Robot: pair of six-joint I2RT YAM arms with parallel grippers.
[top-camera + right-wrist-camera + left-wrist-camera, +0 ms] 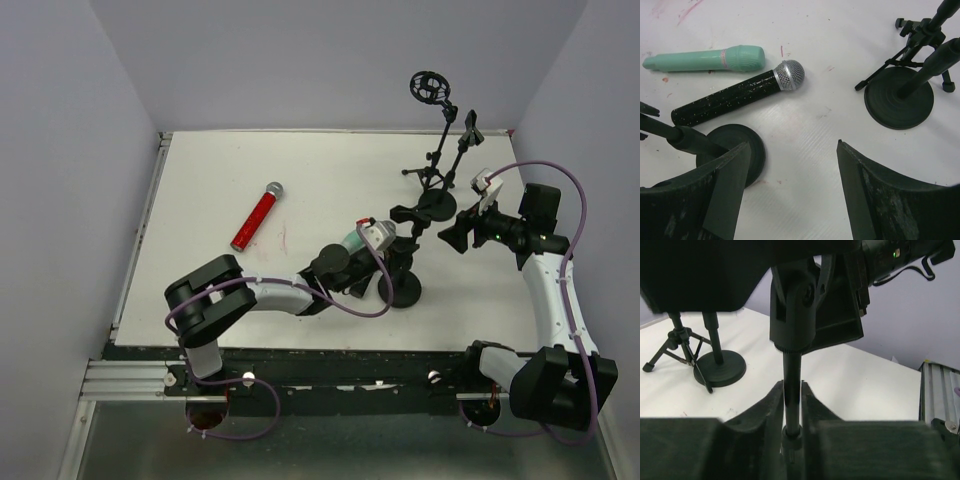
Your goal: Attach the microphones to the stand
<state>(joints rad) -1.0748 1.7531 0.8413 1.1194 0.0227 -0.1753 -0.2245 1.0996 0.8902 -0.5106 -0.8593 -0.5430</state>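
Top view, score: none of the three microphones is on a stand yet.
Top view, red microphone (258,216): it lies flat on the tabletop (220,170), well apart from every stand, and nobody is near it.
Top view, mint-green microphone (353,241): only a sliver shows beside the left wrist. It is lying down, not clipped.
Top view, stands: the near stand (405,290), the round-base stand (437,205) and the tripod stand (425,178) are all upright with bare holders.
Top view, right pincer (452,238): it hangs to the right of both the near stand and the round-base stand.
Left wrist view, left pincer (791,392): it is pinching the near stand's thin pole (791,370), a finger against each side, with no microphone in it.
Left wrist view, clip (800,305): it sits atop that pole, with nothing seated in it as far as this angle shows.
Right wrist view, right pincer (790,150): it is spread wide and empty over bare tabletop.
Right wrist view, black microphone (735,95): it lies flat just beside the mint-green one, its tail near the near stand's base.
Left to do: by my read, everything, meaning three pick-ups and three seatings. The left arm seems to be steadying a stand first.
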